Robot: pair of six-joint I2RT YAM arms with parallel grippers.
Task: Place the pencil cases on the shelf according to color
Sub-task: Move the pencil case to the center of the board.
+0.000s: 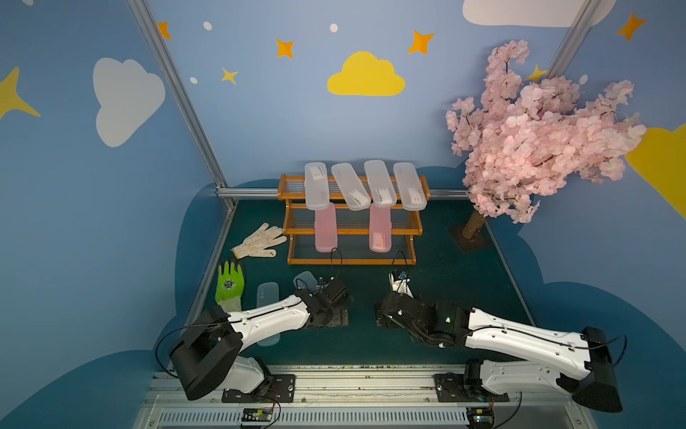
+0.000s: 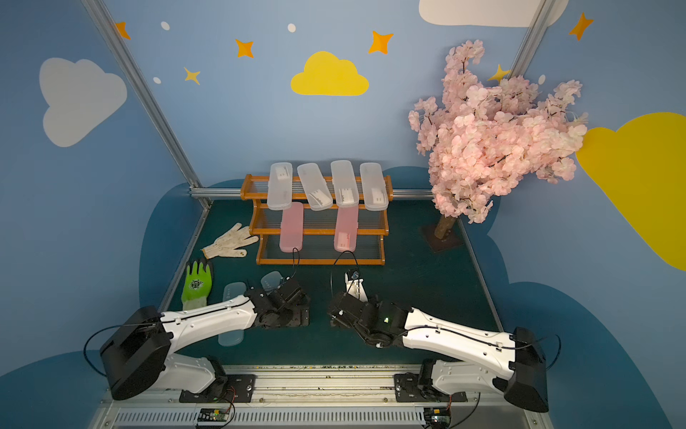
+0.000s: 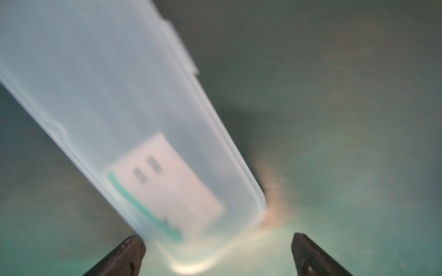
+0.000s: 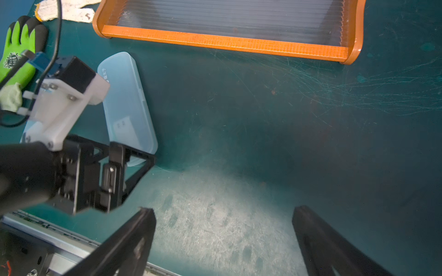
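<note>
Left wrist view, blurred, shows a light blue pencil case [image 3: 134,114] lying flat on the dark green mat [image 3: 346,119]. Its rounded end reaches in between the fingers of the left gripper [image 3: 218,253]. The jaws stand wide apart: one fingertip [image 3: 132,248] sits right at the case's edge, though whether it touches I cannot tell, and the other is well clear, so nothing is clamped.

In both top views this case [image 1: 304,278] [image 2: 271,278] lies on the mat in front of the shelf [image 1: 371,262], half hidden under the left wrist. A second light blue pencil case [image 1: 268,297] lies just beside it, on the side toward the green glove [image 1: 230,284], and the left forearm crosses above it.

On the shelf's top tier lie four frosted white pencil cases [image 1: 316,185] [image 1: 350,187] [image 1: 379,184] [image 1: 409,187] side by side, their near ends overhanging the front rail. Two pink pencil cases [image 1: 325,230] [image 1: 380,232] lie well apart on the middle tier, also overhanging forward.

The right gripper [image 4: 223,224] is over bare mat in front of the shelf, jaws spread wide and holding nothing.

A white knit glove [image 1: 260,241] lies beside the shelf's left end. A pink blossom tree [image 1: 538,130] stands in the far right corner.
</note>
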